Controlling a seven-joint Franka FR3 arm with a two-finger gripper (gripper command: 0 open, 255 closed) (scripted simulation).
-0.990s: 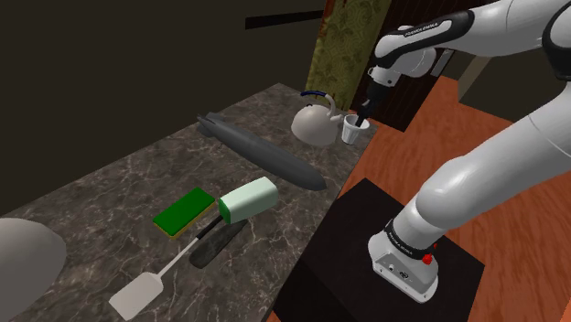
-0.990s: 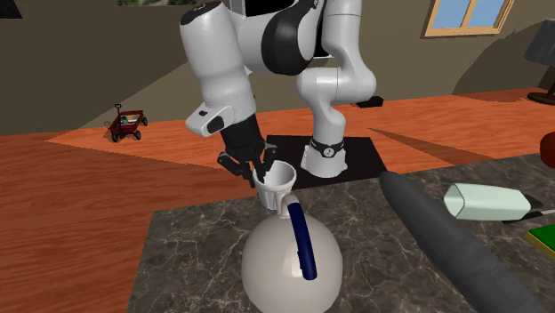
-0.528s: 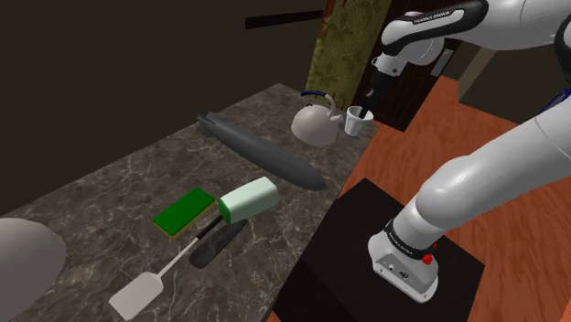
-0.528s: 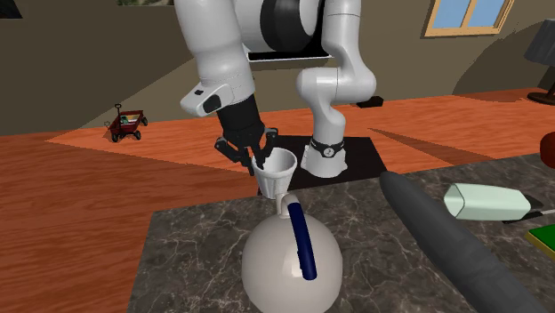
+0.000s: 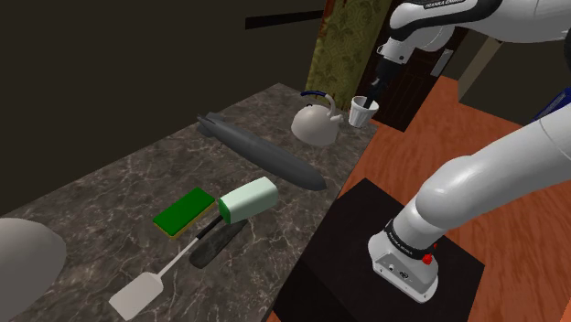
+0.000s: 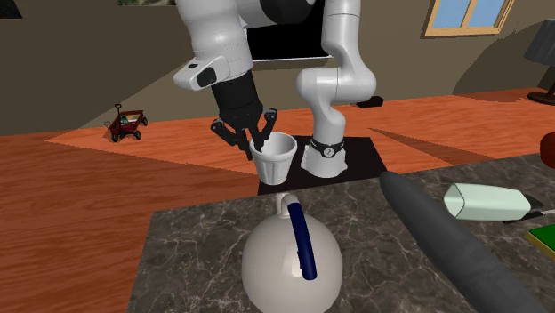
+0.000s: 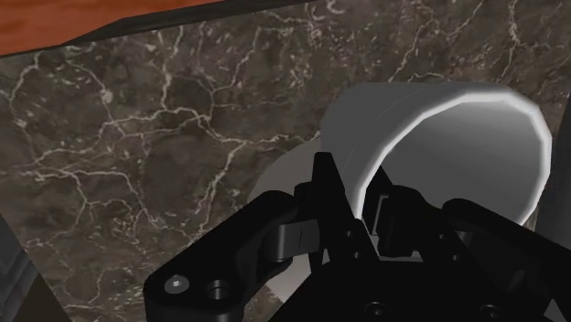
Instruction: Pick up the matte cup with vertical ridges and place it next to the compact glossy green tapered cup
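We see the black end effector [image 6: 255, 142] clamped on the rim of the white tapered cup [image 6: 274, 158] with vertical ridges, one finger inside the mouth and one outside, pinching the wall between them. The wrist view shows the same grip on the cup's wall [image 7: 439, 137]. The cup hangs upright in the air, clear of the dark marble tabletop [image 5: 119, 183], just beside and above the round pale kettle with the dark blue handle [image 5: 316, 123] at the tabletop's far end in the shoulder view. Nearer along the tabletop lie a long dark grey torpedo-shaped object [image 5: 261, 151], a pale green tapered cup on its side [image 5: 249, 199], a flat green sponge [image 5: 183, 210] and a white spatula [image 5: 137, 295].
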